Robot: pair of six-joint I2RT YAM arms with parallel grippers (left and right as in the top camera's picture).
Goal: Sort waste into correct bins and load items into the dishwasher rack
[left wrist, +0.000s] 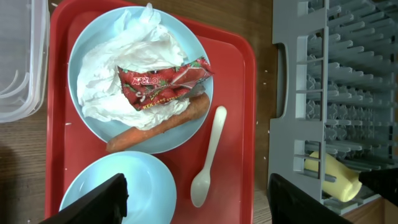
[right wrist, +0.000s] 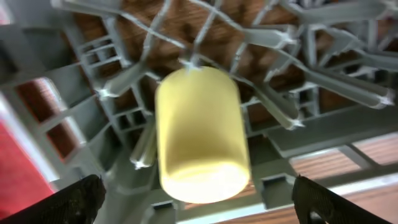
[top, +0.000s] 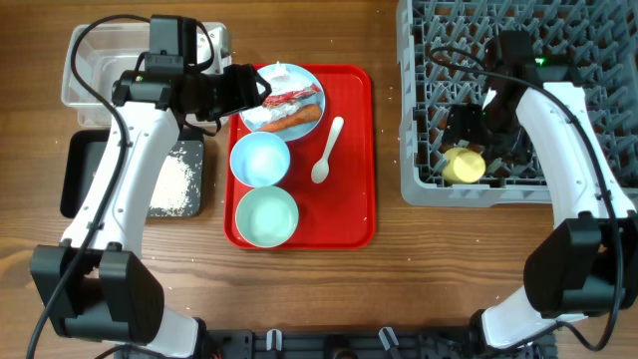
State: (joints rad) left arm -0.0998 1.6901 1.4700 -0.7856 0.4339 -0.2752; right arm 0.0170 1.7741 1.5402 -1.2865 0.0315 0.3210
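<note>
centre: flat red tray [top: 354, 150], round light-blue plate [left wrist: 186, 53] on its far end | right: grey plastic grid rack [top: 598, 60], small yellow cup [top: 464, 166] inside | left: clear plastic tub [top: 85, 75]

Bright, even light; right wrist blurred

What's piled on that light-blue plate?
On the plate: crumpled white tissue, a red-and-white wrapper atop it, and a carrot at the edge. Anything beneath the tissue is hidden.
</note>
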